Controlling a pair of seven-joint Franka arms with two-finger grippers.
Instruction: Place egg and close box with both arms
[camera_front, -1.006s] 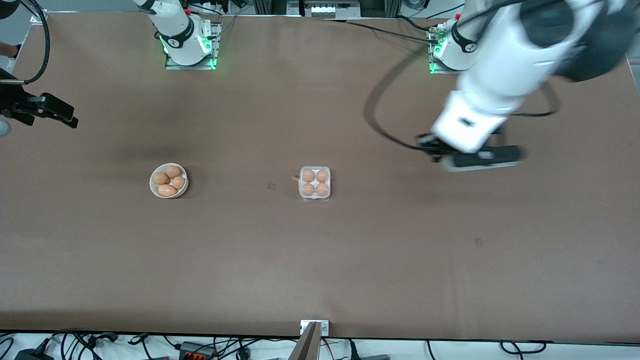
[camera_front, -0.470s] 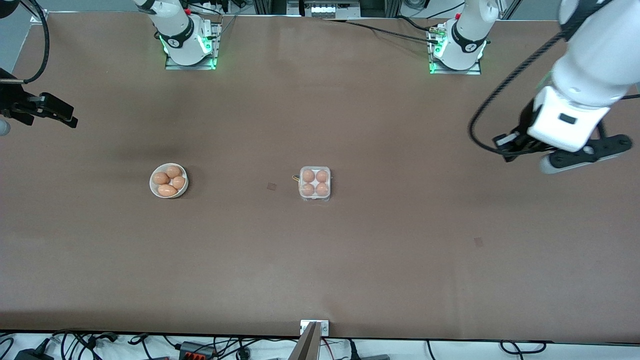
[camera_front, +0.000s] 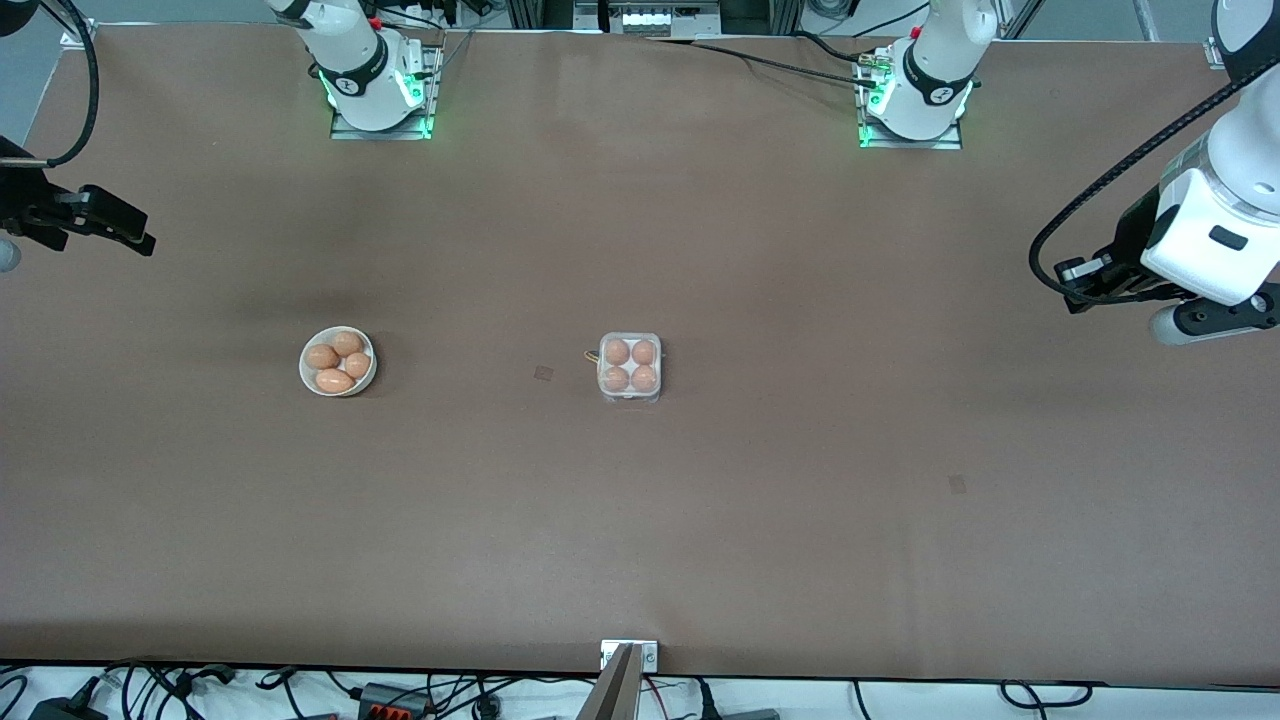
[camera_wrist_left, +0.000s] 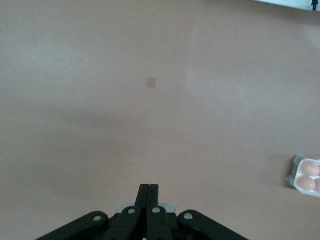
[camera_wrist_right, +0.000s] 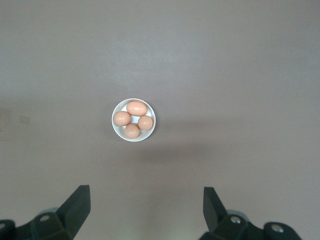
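The box (camera_front: 629, 367) is a small white carton in the middle of the table, with several brown eggs in its cells and its clear lid apparently down over them. One corner of the box (camera_wrist_left: 306, 176) shows in the left wrist view. A round white bowl (camera_front: 338, 361) with several brown eggs (camera_wrist_right: 136, 107) stands toward the right arm's end. My left gripper (camera_wrist_left: 149, 187) is shut and empty, high over the table's edge at the left arm's end (camera_front: 1085, 277). My right gripper (camera_wrist_right: 147, 200) waits open and empty, off to the side of the bowl (camera_wrist_right: 133, 120) and over the table's edge at the right arm's end (camera_front: 135, 235).
The two arm bases (camera_front: 380, 90) (camera_front: 915, 100) stand along the table's edge farthest from the front camera. Small tan patches (camera_front: 543, 373) (camera_front: 957, 484) mark the brown table top. A metal bracket (camera_front: 629, 655) sits at the nearest edge, with cables below it.
The left arm has swung away from the box, out to the table's edge at its own end, with its gripper staying shut. The right arm, box and bowl have not moved.
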